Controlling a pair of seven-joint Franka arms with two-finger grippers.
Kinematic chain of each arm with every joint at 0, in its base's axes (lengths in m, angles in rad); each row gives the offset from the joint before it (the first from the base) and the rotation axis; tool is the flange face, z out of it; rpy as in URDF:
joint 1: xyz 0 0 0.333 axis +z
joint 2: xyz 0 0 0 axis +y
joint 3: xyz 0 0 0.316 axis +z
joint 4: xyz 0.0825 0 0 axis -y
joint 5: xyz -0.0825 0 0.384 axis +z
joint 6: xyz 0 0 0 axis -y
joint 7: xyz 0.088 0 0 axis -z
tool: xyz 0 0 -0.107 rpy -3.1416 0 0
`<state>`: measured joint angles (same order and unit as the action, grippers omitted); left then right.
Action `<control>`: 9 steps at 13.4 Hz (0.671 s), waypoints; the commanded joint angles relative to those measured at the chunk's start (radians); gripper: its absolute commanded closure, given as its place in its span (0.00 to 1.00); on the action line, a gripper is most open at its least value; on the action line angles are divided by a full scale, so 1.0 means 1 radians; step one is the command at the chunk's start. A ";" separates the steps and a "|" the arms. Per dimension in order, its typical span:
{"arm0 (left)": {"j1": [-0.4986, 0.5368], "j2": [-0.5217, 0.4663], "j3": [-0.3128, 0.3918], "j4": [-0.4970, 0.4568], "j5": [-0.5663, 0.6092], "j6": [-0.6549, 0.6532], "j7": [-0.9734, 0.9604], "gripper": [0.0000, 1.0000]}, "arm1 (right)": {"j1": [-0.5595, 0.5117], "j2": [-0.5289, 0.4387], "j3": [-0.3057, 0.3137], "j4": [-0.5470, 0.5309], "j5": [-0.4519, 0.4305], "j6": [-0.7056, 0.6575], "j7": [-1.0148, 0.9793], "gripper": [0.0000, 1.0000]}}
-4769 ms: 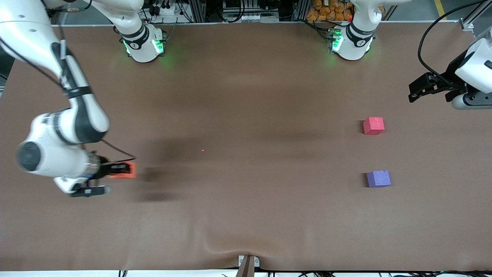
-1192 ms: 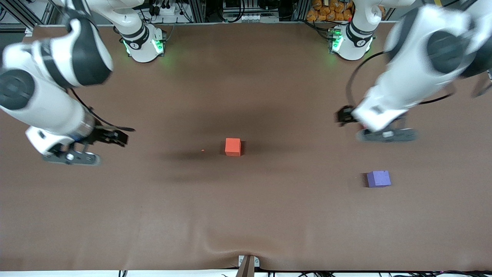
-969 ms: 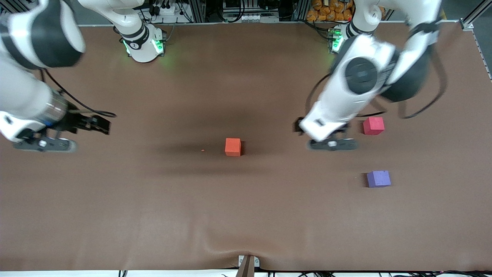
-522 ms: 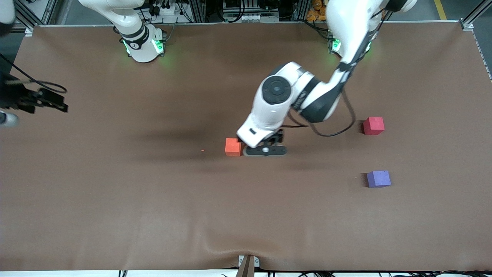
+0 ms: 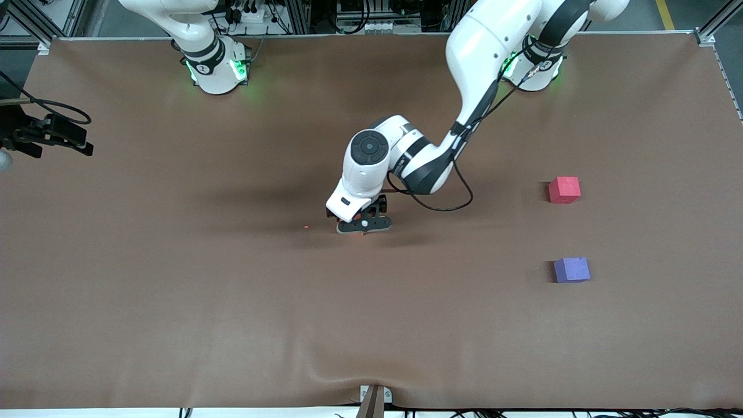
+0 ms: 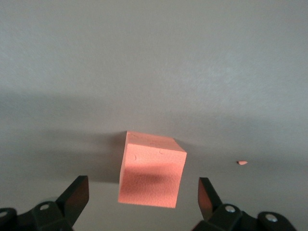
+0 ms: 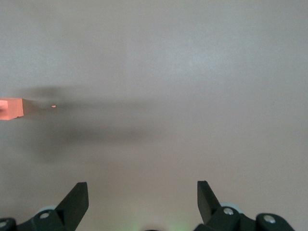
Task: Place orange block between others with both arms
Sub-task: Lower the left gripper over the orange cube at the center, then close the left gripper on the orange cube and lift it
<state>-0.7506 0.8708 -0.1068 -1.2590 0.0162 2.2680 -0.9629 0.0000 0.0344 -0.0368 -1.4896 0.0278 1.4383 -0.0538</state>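
Orange block (image 6: 152, 175) sits flat on the desk (image 5: 232, 325) near mid-desk, well apart from the other two cubes. Front view now hides nearly all of it under the left tool (image 5: 354, 222); only a sliver shows. Left wrist view has it between the wide-spread fingers (image 6: 77, 195), not touching either one, so nothing's gripped.

Diffs vs earlier frames: approx 5 s back the right tool held the block low over the desk toward the right arm's end. By approx 1 s back the block lay released at mid-desk, and it hasn't shifted since. Left arm, then parked at its own end of the desk, has swung in across the desk; half a sec ago its tool was just beside the block, now it's directly over it. Left tool's fingers have stayed spread wide thru the last sec.

Right tool (image 5: 17, 142) has pulled back to the desk edge at the right arm's end, up in the air, fingers (image 7: 77, 199) wide & empty. Its wrist view catches the orange block at the frame edge.

Red-pink cube (image 5: 564, 190) & purple cube (image 5: 572, 270) sit toward the left arm's end, purple nearer the front camera, gap between them unfilled. Neither has moved. Tiny orange crumb (image 5: 306, 226) lies beside the block.
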 commanded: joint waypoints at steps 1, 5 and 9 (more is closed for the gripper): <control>-0.019 0.028 0.038 0.041 -0.004 0.010 0.001 0.00 | -0.003 -0.018 0.005 -0.017 0.003 -0.039 -0.001 0.00; -0.027 0.036 0.038 0.041 -0.005 0.019 0.003 0.00 | -0.003 -0.013 0.006 -0.018 0.000 -0.042 0.003 0.00; -0.041 0.059 0.039 0.041 -0.004 0.077 0.019 0.00 | 0.002 -0.007 0.008 -0.018 0.000 -0.036 0.003 0.00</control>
<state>-0.7699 0.8968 -0.0828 -1.2481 0.0162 2.3128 -0.9597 0.0009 0.0346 -0.0331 -1.4958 0.0274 1.3992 -0.0536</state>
